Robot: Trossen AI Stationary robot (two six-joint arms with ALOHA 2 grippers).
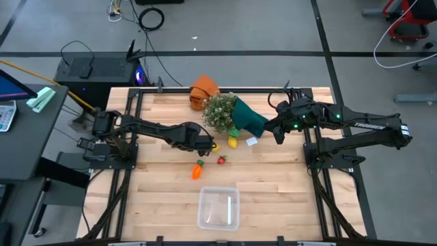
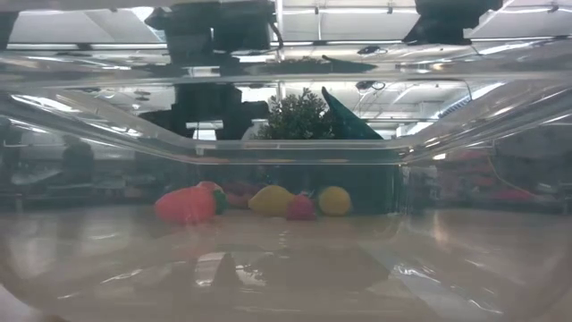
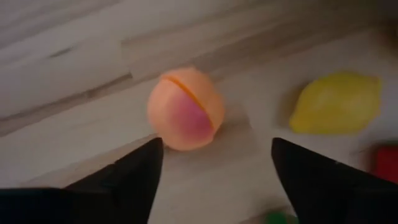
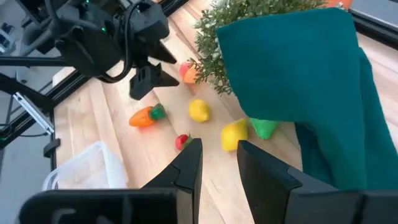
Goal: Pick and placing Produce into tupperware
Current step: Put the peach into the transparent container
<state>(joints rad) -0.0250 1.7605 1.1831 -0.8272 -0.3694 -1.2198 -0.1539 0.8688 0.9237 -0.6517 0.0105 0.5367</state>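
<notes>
While the left gripper [image 1: 208,144] hangs low over the middle of the table, its two dark fingers [image 3: 124,177] stand spread wide with nothing between them. In the left wrist view the peach [image 3: 185,109] lies on the bare wood just ahead of those fingertips and apart from them. A lemon [image 3: 336,102] sits on the boards beside the peach, and a bit of the red berry [image 3: 387,163] shows at the edge of that view.

The right gripper [image 1: 278,134] hovers at the far right of the table, close to the plant [image 1: 220,111] in its teal wrap [image 1: 250,117]. Its fingers [image 4: 186,165] stand a narrow gap apart and hold nothing.

From above, the carrot [image 1: 197,170] lies on the wood nearer the front edge, with the berry [image 1: 221,160] just to its right and a lemon [image 1: 232,143] a little farther back, below the plant. In the right wrist view both lemons show: one [image 4: 199,110] near the carrot, the other [image 4: 234,134] just beside the teal wrap.

The clear container [image 1: 218,208] rests near the front edge of the table, well apart from the produce, and nothing lies in it. An orange cloth [image 1: 203,89] sits at the far edge behind the plant.
</notes>
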